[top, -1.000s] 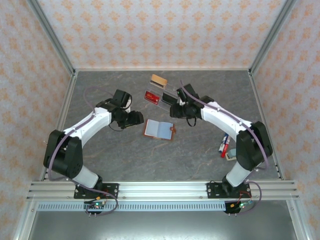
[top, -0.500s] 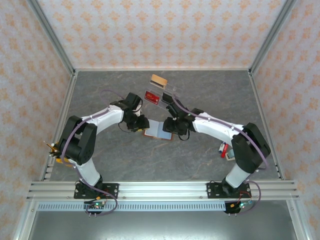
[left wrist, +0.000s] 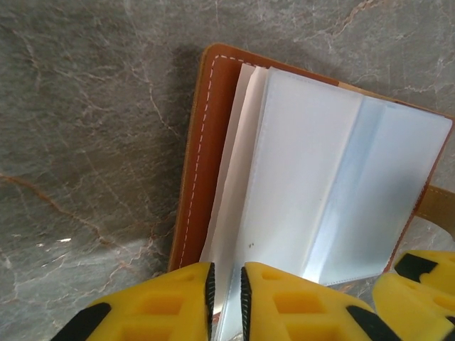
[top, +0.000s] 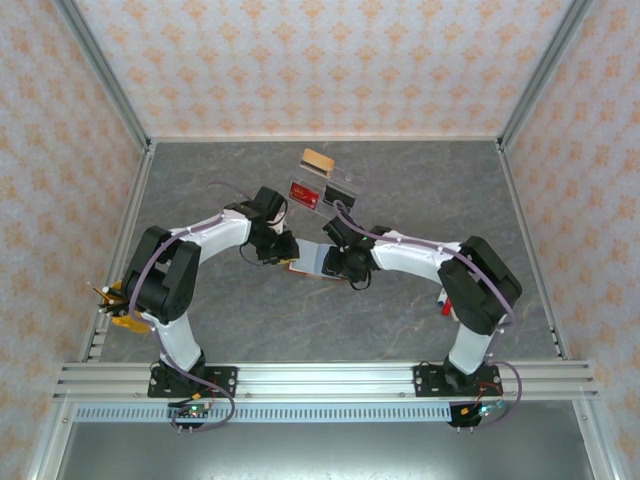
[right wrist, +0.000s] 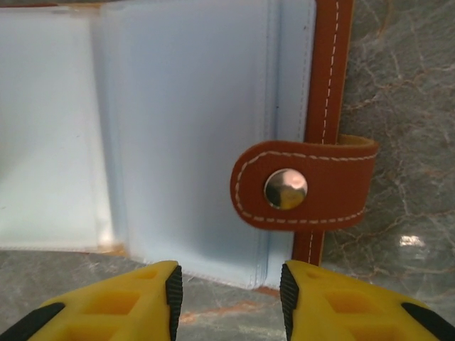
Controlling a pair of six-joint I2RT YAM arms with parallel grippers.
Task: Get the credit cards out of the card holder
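Note:
The brown card holder (top: 312, 260) lies open mid-table, its clear blue-grey sleeves up. My left gripper (top: 287, 249) is at its left edge. In the left wrist view the left gripper (left wrist: 226, 298) is closing on the edge of a clear sleeve next to the brown cover (left wrist: 210, 142). My right gripper (top: 335, 262) is at the holder's right side. In the right wrist view the right gripper (right wrist: 231, 298) stands open at the lower edge of the sleeves (right wrist: 192, 128) below the snap strap (right wrist: 302, 185), that edge between its pads. The credit cards lie behind: red (top: 303, 194), tan-orange (top: 318, 161), one more (top: 341, 187).
Markers (top: 447, 290) lie at the right, by the right arm's elbow. A yellow object (top: 118, 305) sits at the left edge by the left arm. Patterned walls and metal posts enclose the grey marbled table (top: 400, 180).
Both arms have swung inward to the card holder. The left gripper's jaws have narrowed onto a sleeve at the left edge. The right gripper has come down from the cards to the holder's right side.

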